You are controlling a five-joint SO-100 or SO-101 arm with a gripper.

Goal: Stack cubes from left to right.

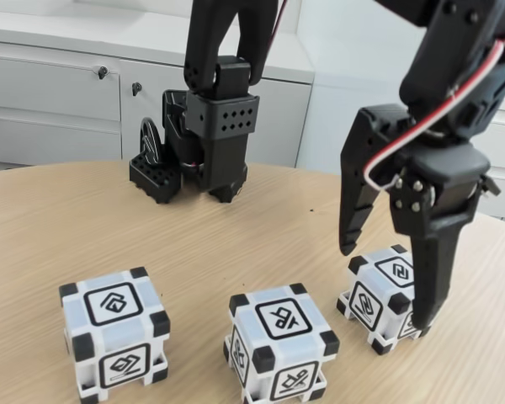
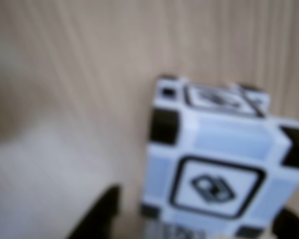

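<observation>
Table: pale wood with fine grain running mostly up and down in the wrist view; its round far edge curves from 9 to 3 o'clock in the fixed view.
Room: white cabinets with small dark knobs stand behind the table; bright wall at 1 o'clock.
Arm base: black, bolted at the far edge of the table at 12 o'clock, a perforated block on its front.
Left cube: at 7 o'clock in the fixed view, flat on the table, one face turned toward the camera.
Middle cube: at 6 o'clock, well apart from the left one, corner-on, symbol face up.
Right cube: at 4 o'clock, a little farther back than the other two, flat on the table; no long axis, edges run diagonal to the table front. In the wrist view it sits at 4 o'clock, blurred, top face tilted slightly clockwise.
Gripper: black, hanging down over the right cube, fingers spread apart, one tip just left of the cube, the other down along its right side; whether either touches I cannot tell.
Wires: red and white, looping along the wrist.
</observation>
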